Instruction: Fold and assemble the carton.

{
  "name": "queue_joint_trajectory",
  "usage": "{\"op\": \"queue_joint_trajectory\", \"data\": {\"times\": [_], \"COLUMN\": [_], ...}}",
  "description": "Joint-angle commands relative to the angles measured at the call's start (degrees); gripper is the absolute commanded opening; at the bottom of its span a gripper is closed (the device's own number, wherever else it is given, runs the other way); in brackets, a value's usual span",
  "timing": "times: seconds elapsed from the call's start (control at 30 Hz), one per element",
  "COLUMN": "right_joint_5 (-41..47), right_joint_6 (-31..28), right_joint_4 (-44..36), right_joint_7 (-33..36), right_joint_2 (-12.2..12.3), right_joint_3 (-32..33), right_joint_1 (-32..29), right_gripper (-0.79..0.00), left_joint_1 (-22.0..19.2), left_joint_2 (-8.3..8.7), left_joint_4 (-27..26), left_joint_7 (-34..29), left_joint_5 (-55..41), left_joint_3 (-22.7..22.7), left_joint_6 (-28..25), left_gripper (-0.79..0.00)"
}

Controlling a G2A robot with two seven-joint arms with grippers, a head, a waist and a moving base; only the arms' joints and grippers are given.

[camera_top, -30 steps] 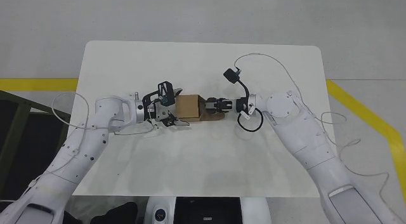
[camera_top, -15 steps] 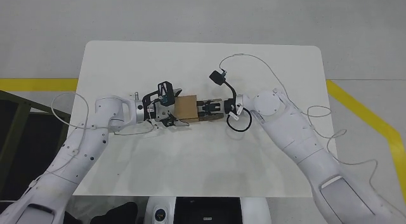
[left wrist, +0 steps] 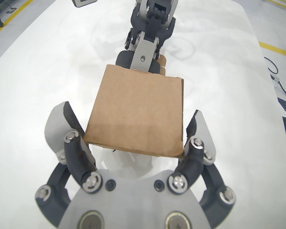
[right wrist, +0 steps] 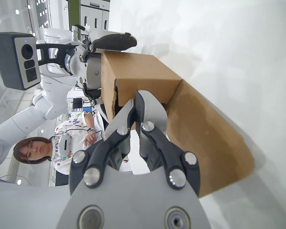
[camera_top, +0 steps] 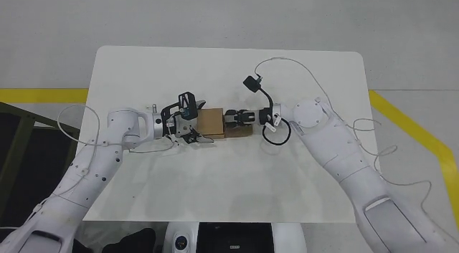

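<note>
Right end effector (right wrist: 135, 103) has backed off a little from the carton (camera_top: 210, 120) since half a second ago. Its fingers are pressed together, tips at the carton's open end; can't tell if any cardboard is pinched. Left end effector (left wrist: 132, 120) is open around the carton's other end, mid-table (camera_top: 215, 181). Open flap (right wrist: 205, 139) sticks out toward the right arm. Carton's inside is dark, hard to make out.

Surface: white table (camera_top: 143, 67), rounded corners | Directly on it: brown carton (camera_top: 211, 120), near centre
</note>
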Motion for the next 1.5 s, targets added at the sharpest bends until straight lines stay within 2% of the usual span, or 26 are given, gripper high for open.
{"op": "queue_joint_trajectory", "data": {"times": [0.0, 0.07, 0.17, 0.27, 0.5, 0.83, 1.07, 1.47], "right_joint_5": [-1.0, -1.8, -3.0, -4.4, -7.2, -7.1, -6.2, 1.1], "right_joint_6": [0.7, 1.5, 2.9, 4.2, 7.3, 7.8, 7.3, 3.1], "right_joint_4": [-1.3, -2.8, -5.5, -8.3, -12.5, -12.9, -10.3, -7.8], "right_joint_7": [0.4, 1.3, 2.7, 3.7, 4.8, 5.0, 4.8, 5.6], "right_joint_2": [0.8, 1.5, 2.8, 4.0, 6.1, 6.7, 6.1, 4.3], "right_joint_3": [1.6, 3.1, 5.7, 8.3, 12.8, 13.2, 10.4, 5.9], "right_joint_1": [-0.6, -1.4, -2.9, -4.5, -8.6, -10.5, -9.2, -6.1], "right_gripper": [-0.785, -0.776, -0.640, -0.557, -0.489, -0.456, -0.446, -0.459], "left_joint_1": [0.0, 0.1, 0.1, 0.1, 0.1, 0.0, 0.0, 0.2], "left_joint_2": [-0.03, -0.05, -0.09, -0.13, -0.23, -0.38, -0.51, -0.66], "left_joint_4": [0.0, 0.0, 0.0, 0.0, 0.1, 0.2, 0.4, 0.4], "left_joint_7": [0.0, 0.1, 0.1, 0.1, 0.0, -0.1, 0.1, 0.3], "left_joint_5": [0.0, 0.1, 0.1, 0.2, 0.2, 0.5, 0.7, 1.0], "left_joint_3": [-0.1, -0.2, -0.3, -0.4, -0.6, -0.7, -0.8, -1.0], "left_joint_6": [0.0, 0.0, 0.0, 0.0, -0.2, -0.7, -0.6, -0.8], "left_gripper": [0.000, 0.000, 0.000, 0.000, 0.000, 0.000, 0.000, 0.000]}}
